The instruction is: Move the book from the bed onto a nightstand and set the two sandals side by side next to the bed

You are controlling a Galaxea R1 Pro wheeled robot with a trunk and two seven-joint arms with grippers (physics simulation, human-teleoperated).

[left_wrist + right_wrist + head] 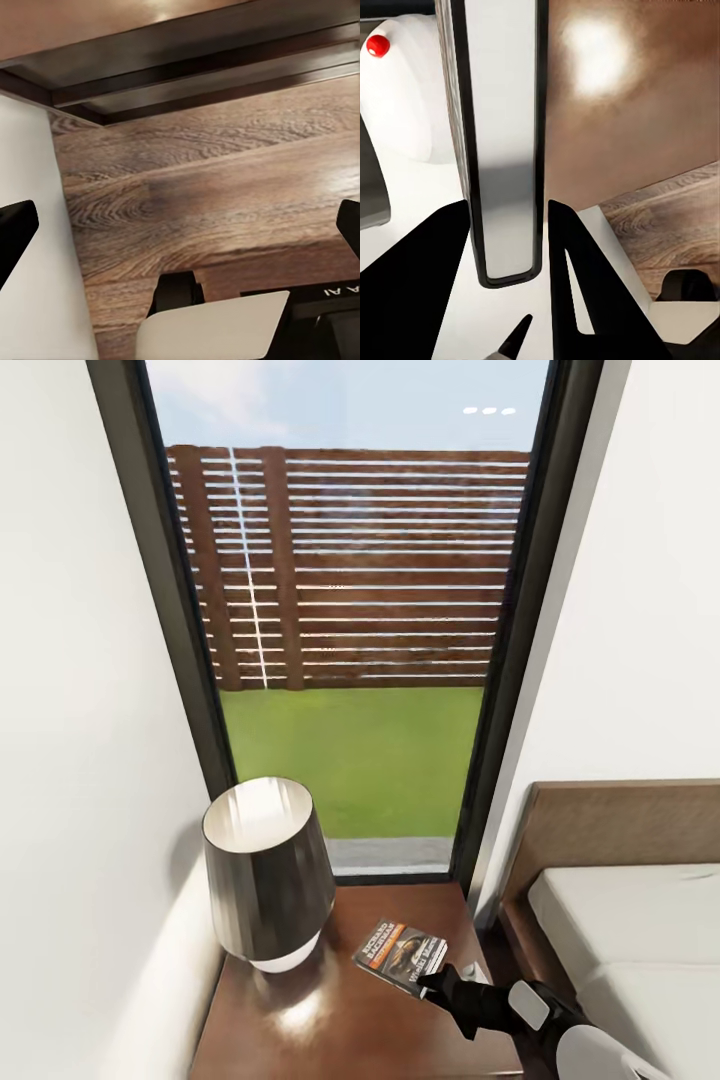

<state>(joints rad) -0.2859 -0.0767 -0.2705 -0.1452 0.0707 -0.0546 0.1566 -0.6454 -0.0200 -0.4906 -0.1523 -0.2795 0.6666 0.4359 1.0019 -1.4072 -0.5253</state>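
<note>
The book point(400, 952), dark with an orange band and white lettering, lies tilted low over the glossy top of the nightstand point(330, 1020), right of the lamp. My right gripper point(437, 985) holds the book's near edge. In the right wrist view the book point(506, 150) stands edge-on between the two black fingers point(427, 277), which press on both covers. I cannot tell whether it touches the top. My left gripper point(180, 232) is open, low over the wood floor point(210, 180). The bed point(620, 820) is to the right. The sandals are out of view.
A dark lamp point(268, 880) with a white base stands on the nightstand's left half. A tall black-framed window point(350, 660) rises behind it, a white wall point(90, 760) closes the left side, and the mattress point(630, 920) lies close on the right.
</note>
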